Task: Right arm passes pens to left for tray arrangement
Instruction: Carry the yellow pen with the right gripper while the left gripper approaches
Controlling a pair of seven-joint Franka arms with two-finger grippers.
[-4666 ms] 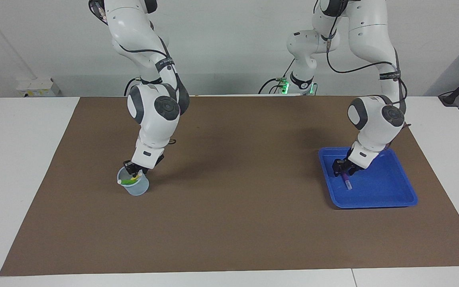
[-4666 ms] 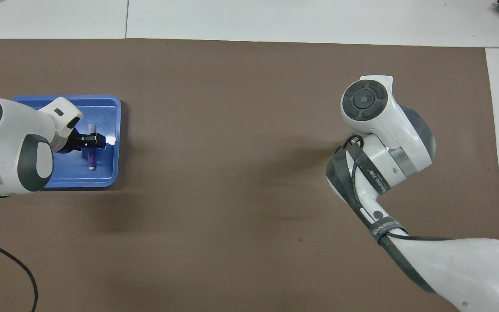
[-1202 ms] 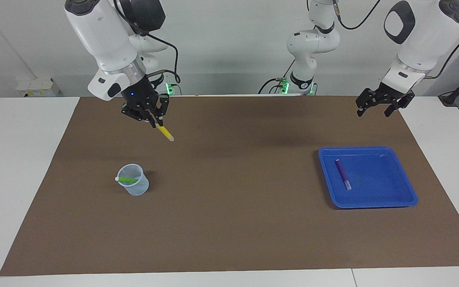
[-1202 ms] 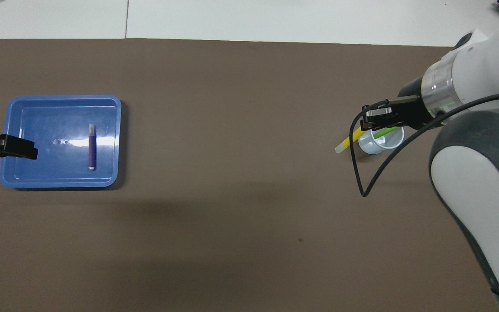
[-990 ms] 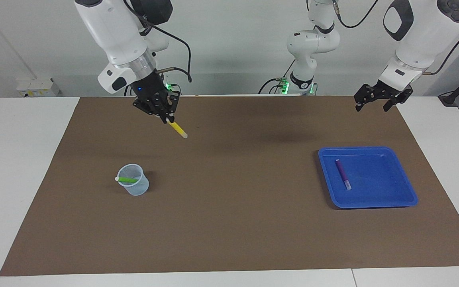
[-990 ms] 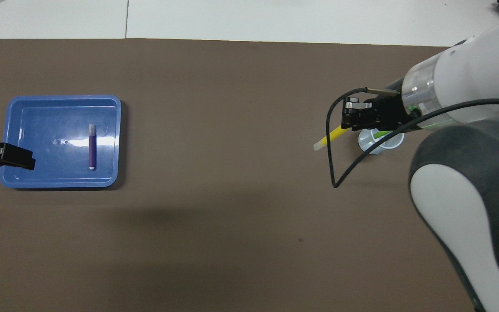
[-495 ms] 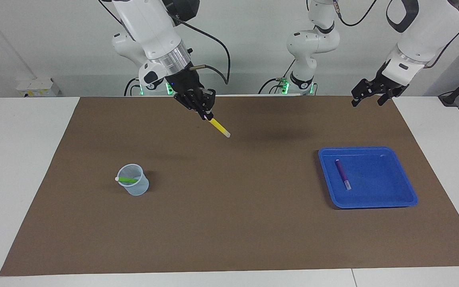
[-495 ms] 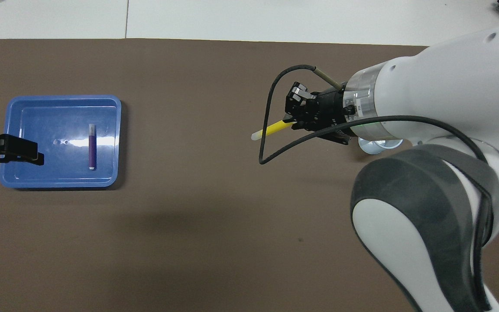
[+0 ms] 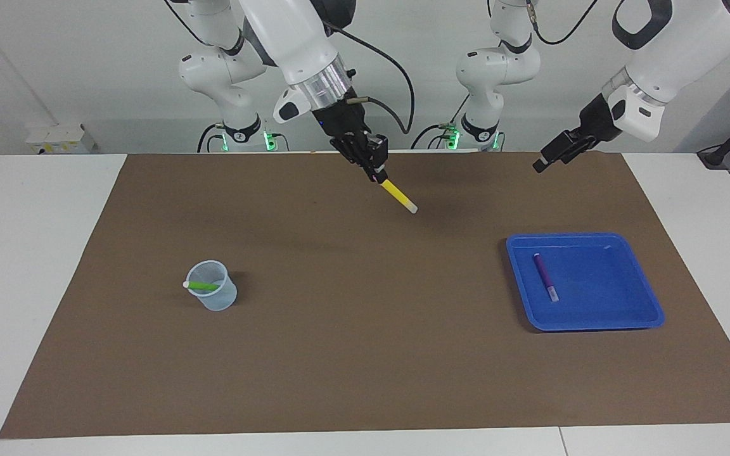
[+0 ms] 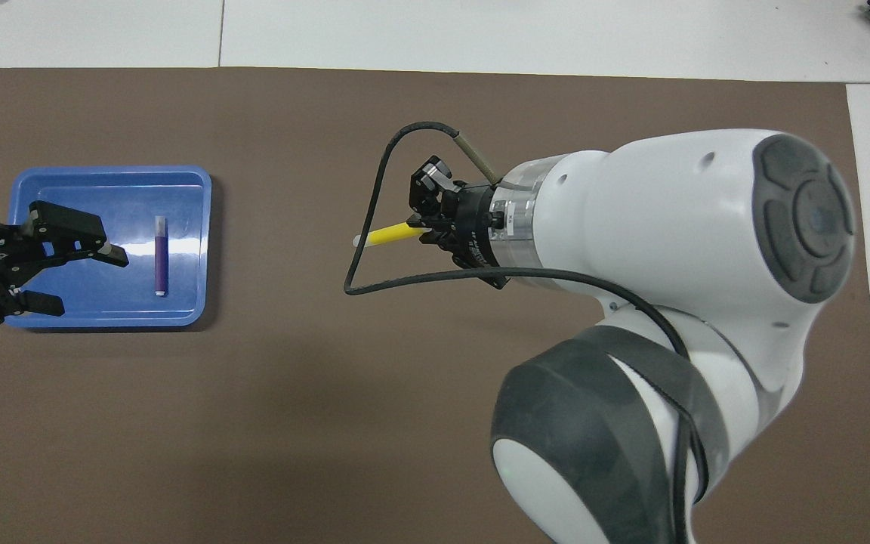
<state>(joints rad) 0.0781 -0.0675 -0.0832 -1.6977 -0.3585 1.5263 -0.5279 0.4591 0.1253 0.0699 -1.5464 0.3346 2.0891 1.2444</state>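
Observation:
My right gripper [image 9: 374, 172] is shut on the yellow pen [image 9: 398, 196] and holds it up over the middle of the brown mat, pale end pointing down toward the left arm's end. The pen also shows in the overhead view [image 10: 390, 235], sticking out of the right gripper [image 10: 424, 224]. The purple pen [image 9: 545, 276] lies in the blue tray [image 9: 599, 237], also seen from overhead [image 10: 160, 255]. The green pen [image 9: 203, 286] stands in a small translucent cup [image 9: 214, 297]. My left gripper [image 9: 542, 163] is open and empty, raised; from overhead it [image 10: 78, 279] overlaps the tray [image 10: 207, 227].
The brown mat [image 9: 365, 354] covers most of the white table. The cup stands toward the right arm's end and the tray toward the left arm's end. The right arm's body hides the cup in the overhead view.
My right gripper has carried the yellow pen from over the cup's end to over the mat's middle. My left gripper has turned and risen.

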